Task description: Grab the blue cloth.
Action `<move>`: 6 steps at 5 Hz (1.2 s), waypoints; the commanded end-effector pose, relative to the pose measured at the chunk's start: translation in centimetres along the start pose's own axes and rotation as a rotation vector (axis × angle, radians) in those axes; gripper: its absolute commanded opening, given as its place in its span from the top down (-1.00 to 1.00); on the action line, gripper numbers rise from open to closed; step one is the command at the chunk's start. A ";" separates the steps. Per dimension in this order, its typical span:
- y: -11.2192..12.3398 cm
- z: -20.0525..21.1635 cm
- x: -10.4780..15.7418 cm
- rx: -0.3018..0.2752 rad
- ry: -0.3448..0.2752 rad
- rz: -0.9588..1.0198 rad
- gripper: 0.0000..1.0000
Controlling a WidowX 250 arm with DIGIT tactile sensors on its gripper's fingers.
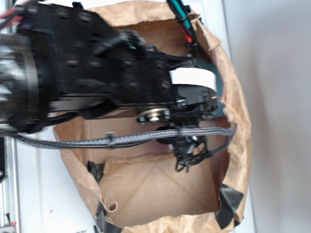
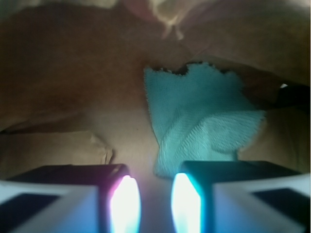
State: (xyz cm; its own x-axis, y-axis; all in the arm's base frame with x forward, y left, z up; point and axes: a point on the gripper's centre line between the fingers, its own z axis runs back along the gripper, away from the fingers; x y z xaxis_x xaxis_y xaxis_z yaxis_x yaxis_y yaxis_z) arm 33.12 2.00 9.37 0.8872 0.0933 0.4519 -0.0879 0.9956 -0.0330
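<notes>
Blue cloth (image 2: 201, 126) is lying crumpled on the floor of a brown paper bag (image 1: 234, 144), right of centre in the wrist view and just beyond the robot's hand (image 2: 155, 199). That hand is hanging with its two fingers (image 2: 125, 204) a narrow gap apart and gripping nothing, the cloth's near corner sitting just ahead of the right-hand finger. In the exterior view, the black arm (image 1: 91, 62) is reaching from the left over the bag's open mouth, apparently because the bag's walls are leaving no other way in.

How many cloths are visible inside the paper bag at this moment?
1. The blue cloth lies crumpled on the paper bag floor, just ahead of the tool. The arm hides much of the bag, so others may be hidden.
</notes>
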 end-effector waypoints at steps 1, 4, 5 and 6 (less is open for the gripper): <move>1.3 -1.1 2.7 0.037 -0.062 0.012 -1.00; 1.9 -1.7 3.0 0.078 -0.064 0.016 -1.00; 2.5 -1.6 2.8 0.068 -0.051 0.007 -1.00; 3.9 -1.4 2.9 0.055 -0.004 -0.004 -1.00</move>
State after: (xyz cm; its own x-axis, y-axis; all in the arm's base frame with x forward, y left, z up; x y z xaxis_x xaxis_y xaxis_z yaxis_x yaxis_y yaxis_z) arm 35.03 4.80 7.15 0.9123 0.0764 0.4023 -0.0894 0.9959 0.0137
